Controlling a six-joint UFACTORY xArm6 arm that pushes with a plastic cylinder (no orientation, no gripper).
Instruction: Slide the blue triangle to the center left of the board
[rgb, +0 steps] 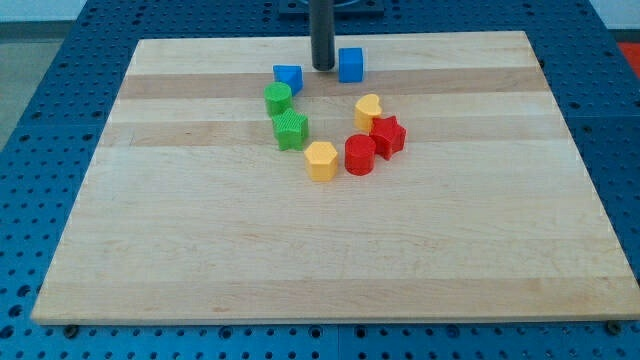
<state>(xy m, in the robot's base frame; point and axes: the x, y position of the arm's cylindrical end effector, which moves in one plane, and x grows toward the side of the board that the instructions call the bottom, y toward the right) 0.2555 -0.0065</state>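
The blue triangle (288, 77) lies near the view's top, a little left of the middle, on the wooden board (330, 250). My tip (323, 67) is on the board just right of it, between it and a blue cube (351, 64). A small gap shows between my tip and the blue triangle. The rod rises straight out of the view's top.
A green cylinder (278, 98) and a green star (291, 129) sit just below the blue triangle. A yellow hexagon (321, 160), a red cylinder (360, 155), a red star (387, 136) and a yellow heart (368, 109) form an arc to the right.
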